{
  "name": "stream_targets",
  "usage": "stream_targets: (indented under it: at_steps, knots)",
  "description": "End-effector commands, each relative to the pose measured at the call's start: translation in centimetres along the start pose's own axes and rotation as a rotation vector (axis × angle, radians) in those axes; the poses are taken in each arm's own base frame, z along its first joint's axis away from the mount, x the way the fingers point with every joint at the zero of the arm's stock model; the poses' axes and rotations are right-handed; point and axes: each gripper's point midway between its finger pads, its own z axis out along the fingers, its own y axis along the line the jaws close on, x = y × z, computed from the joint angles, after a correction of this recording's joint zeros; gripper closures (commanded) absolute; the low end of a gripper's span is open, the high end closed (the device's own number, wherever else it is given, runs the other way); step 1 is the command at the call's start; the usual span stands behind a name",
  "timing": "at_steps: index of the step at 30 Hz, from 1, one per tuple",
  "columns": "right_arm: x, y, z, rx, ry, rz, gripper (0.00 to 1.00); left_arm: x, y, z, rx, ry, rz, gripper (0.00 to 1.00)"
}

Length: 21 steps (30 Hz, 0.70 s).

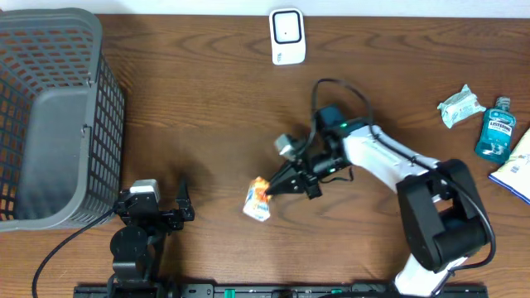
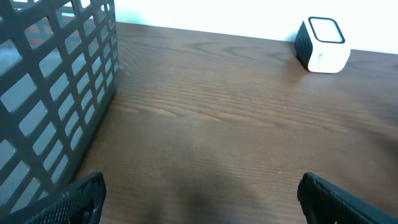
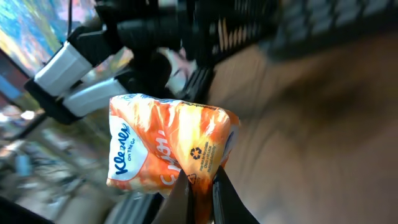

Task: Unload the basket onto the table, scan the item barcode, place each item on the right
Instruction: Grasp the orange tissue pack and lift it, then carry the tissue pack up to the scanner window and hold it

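Bearing the scanner (image 1: pixel 287 37), dark wood-grain table (image 1: pixel 207 99), white wall (image 2: pixel 205 12) behind

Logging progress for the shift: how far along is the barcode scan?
Done: the right hand is shut on the Kleenex pack by its edge. In hand: that grip, with the left hand open and idle. Left: presenting the pack to the white scanner, which stands well apart from it.
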Motion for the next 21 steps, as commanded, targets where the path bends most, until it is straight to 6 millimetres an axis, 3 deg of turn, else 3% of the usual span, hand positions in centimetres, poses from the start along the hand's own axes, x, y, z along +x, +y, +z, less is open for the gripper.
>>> stream_targets:
  at_steps: [1,4,7,13,16,21]
  knots:
    - [-3.0,0.9,-1.1,-0.014,-0.139,-0.286,0.99,1.1,0.2,0.3,-0.011,0.025,0.01,0.02]
    - [-4.1,0.9,-1.2,-0.006,-0.14,-0.394,0.99,1.1,0.2,0.3,-0.011,0.025,0.01,0.02]
    - [-6.7,1.6,-1.7,0.012,-0.142,-0.592,0.99,1.1,0.2,0.3,-0.011,0.025,0.01,0.02]
    - [-10.5,5.5,-2.2,0.023,-0.142,-0.797,0.99,1.1,0.2,0.3,-0.011,0.025,0.01,0.02]
    - [-10.7,6.6,-2.3,0.023,-0.141,-0.778,0.99,1.1,0.2,0.3,-0.011,0.025,0.01,0.02]
    - [-9.5,5.7,-2.6,0.065,-0.097,-0.743,0.99,1.1,0.2,0.3,-0.011,0.025,0.01,0.02]
